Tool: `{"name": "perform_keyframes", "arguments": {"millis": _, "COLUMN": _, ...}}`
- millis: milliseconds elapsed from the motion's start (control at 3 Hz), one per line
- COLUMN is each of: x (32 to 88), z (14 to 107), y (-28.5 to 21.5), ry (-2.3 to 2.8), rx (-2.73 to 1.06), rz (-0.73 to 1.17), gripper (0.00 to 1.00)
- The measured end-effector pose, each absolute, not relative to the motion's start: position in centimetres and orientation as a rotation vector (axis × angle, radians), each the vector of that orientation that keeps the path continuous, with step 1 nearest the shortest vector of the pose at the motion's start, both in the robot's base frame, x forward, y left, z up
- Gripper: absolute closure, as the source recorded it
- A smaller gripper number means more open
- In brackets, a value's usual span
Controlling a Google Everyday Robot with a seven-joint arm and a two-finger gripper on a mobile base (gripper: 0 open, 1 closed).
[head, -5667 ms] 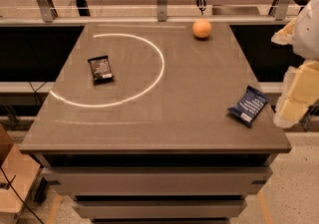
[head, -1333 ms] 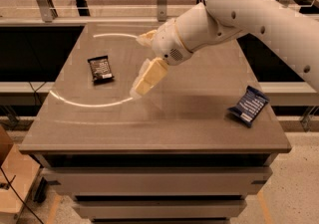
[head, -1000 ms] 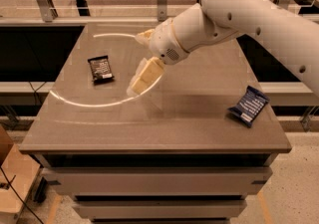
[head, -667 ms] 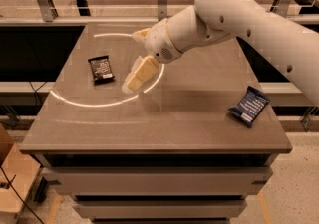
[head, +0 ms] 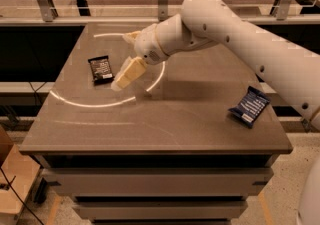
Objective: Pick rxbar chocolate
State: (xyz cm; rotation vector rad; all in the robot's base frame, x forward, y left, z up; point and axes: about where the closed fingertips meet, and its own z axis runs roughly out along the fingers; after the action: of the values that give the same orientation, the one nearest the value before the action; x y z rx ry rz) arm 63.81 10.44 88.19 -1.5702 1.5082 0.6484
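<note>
Black in its wrapper, the rxbar chocolate [head: 100, 69] lies flat on the left side of the tabletop [head: 165, 129], with the end effector [head: 126, 75] hanging just beside its right edge; the end effector is fully apart. To reach well, I judge it should shift left until centred over the bar, square itself across the narrow width, and come down low, since so thin a pack offers little to catch.
</note>
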Motion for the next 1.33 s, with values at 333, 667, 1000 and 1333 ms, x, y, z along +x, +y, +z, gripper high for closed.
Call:
{"name": "perform_keyframes", "arguments": {"millis": 333, "x": 65.0, "z": 86.9, "y": 12.3, "ry": 1.500, "rx": -1.570, "rz": 0.678, "gripper": 0.00}}
{"name": "perform_keyframes", "arguments": {"millis": 667, "x": 66.1, "z": 85.5, "y": 13.8, "ry": 1.501, "rx": -1.570, "rz": 0.720, "gripper": 0.00}}
{"name": "perform_keyframes", "arguments": {"millis": 1000, "x": 66.9, "z": 84.6, "y": 15.6, "ry": 1.488, "rx": -1.581, "rz": 0.760, "gripper": 0.00}}
{"name": "perform_keyframes", "arguments": {"millis": 1333, "x": 67.2, "z": 83.8, "y": 17.1, "ry": 1.477, "rx": -1.595, "rz": 0.797, "gripper": 0.00}}
